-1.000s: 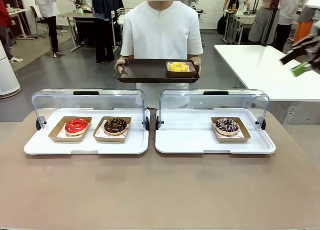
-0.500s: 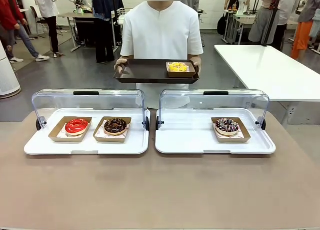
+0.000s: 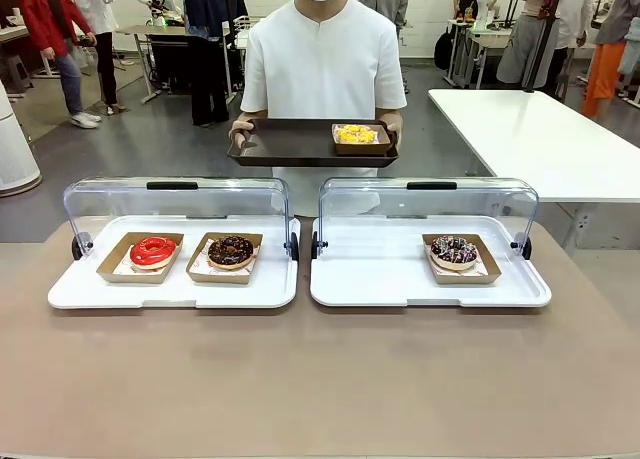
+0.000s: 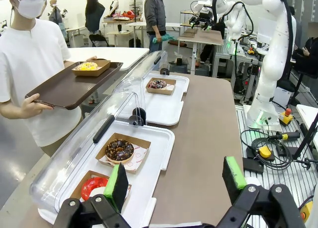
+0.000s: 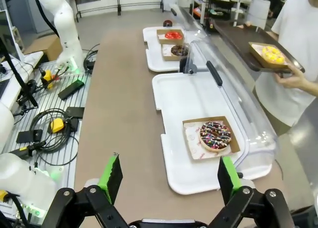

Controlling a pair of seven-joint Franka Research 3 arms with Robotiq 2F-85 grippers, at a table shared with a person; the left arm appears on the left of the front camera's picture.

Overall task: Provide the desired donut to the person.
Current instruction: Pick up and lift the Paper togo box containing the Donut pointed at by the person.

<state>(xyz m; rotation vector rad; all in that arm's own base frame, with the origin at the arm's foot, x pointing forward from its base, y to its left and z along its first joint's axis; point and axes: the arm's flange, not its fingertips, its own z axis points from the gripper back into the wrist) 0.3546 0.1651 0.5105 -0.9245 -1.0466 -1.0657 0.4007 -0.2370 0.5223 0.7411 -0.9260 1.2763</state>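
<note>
One yellow-iced donut (image 3: 356, 133) sits on the brown tray (image 3: 285, 144) the person (image 3: 323, 64) holds, so delivery is probably done, if that was the one wanted. Nearer the robot than that tray lie a red donut (image 3: 153, 250), a chocolate donut (image 3: 231, 250) and a sprinkled donut (image 3: 454, 250). The left gripper (image 4: 176, 177) and right gripper (image 5: 169, 176) both gape wide, empty.

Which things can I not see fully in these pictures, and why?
Left wrist view: the red donut is half hidden behind a pad of the left gripper.
Front view: the brown tray hides the fingers of the person.
Right wrist view: the right edge cuts off the person.
</note>
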